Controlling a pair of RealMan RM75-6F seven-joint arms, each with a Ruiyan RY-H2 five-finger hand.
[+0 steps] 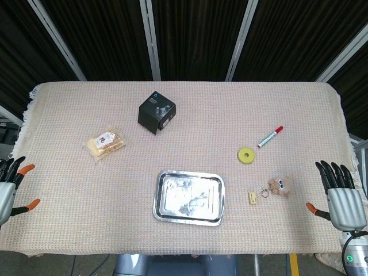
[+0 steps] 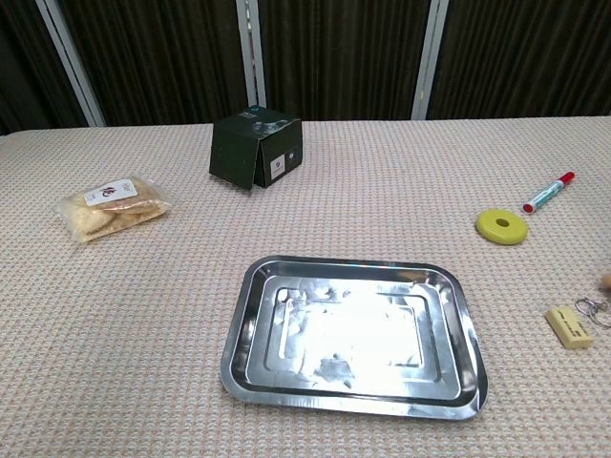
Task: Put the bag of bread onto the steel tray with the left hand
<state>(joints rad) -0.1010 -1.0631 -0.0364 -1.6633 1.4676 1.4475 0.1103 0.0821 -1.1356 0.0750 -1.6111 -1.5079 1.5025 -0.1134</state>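
The bag of bread (image 1: 105, 144) (image 2: 113, 206) is a clear packet of pale buns with a small label, lying flat on the cloth at the left. The steel tray (image 1: 163, 205) (image 2: 250, 288) sits empty near the table's front middle. My left hand (image 1: 8, 184) hovers at the far left edge, fingers spread, holding nothing, well apart from the bag. My right hand (image 1: 341, 194) hovers at the far right edge, fingers spread and empty. Neither hand shows in the chest view.
A black box (image 1: 156, 112) (image 2: 255, 148) stands behind the bag and tray. On the right lie a red-capped marker (image 1: 269, 137) (image 2: 548, 192), a yellow ring (image 1: 246, 155) (image 2: 500, 226), a small yellow block (image 1: 251, 197) (image 2: 569, 326) and a plush keyring (image 1: 279, 186).
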